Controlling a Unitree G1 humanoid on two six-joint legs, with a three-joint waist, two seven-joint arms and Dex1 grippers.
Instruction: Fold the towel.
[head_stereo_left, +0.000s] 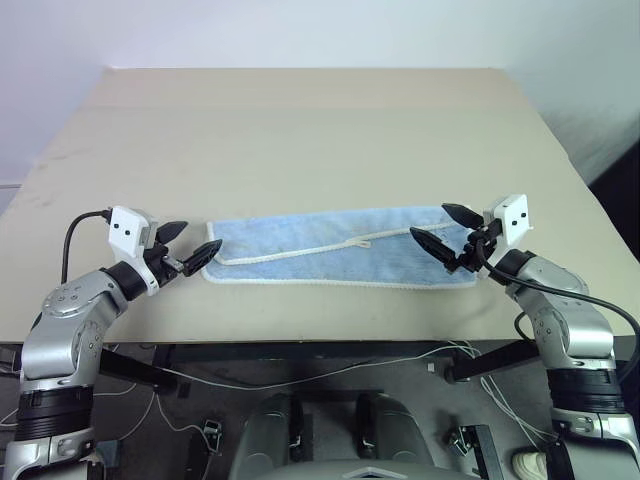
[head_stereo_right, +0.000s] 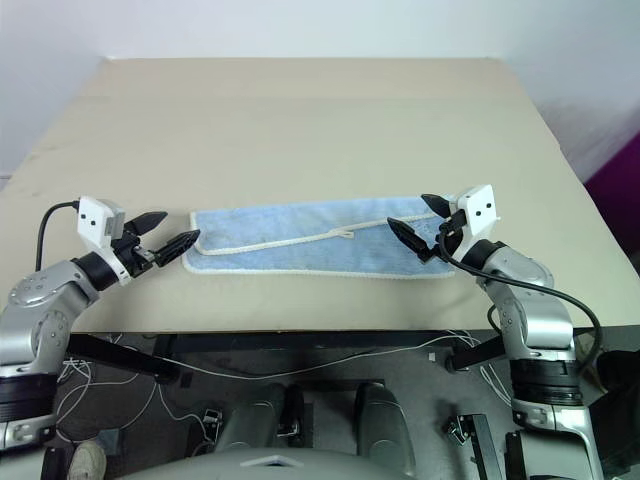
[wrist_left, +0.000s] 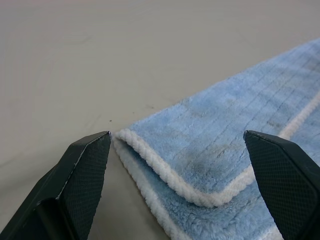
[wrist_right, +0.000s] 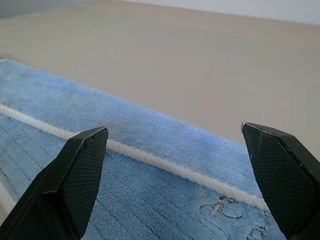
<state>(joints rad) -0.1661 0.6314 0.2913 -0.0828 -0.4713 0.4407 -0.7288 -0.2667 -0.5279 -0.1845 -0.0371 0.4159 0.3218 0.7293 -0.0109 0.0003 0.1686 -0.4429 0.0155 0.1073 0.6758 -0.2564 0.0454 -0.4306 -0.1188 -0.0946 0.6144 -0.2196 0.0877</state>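
The towel (head_stereo_left: 340, 250), light blue with white edging, lies flat near the table's front edge, folded lengthwise into a long strip with a white edge line running across its top. A small white loop tag (head_stereo_left: 356, 243) shows near its middle. My left gripper (head_stereo_left: 190, 248) hovers open just off the towel's left end, fingers spread with nothing between them; the left wrist view shows the doubled corner (wrist_left: 150, 155) lying ahead of the fingers. My right gripper (head_stereo_left: 443, 230) stands open over the towel's right end, empty, with the towel (wrist_right: 150, 165) below it.
The beige table (head_stereo_left: 300, 140) stretches bare behind the towel to its far edge against a white wall. The table's front edge (head_stereo_left: 300, 335) runs just below the towel. Cables hang below it.
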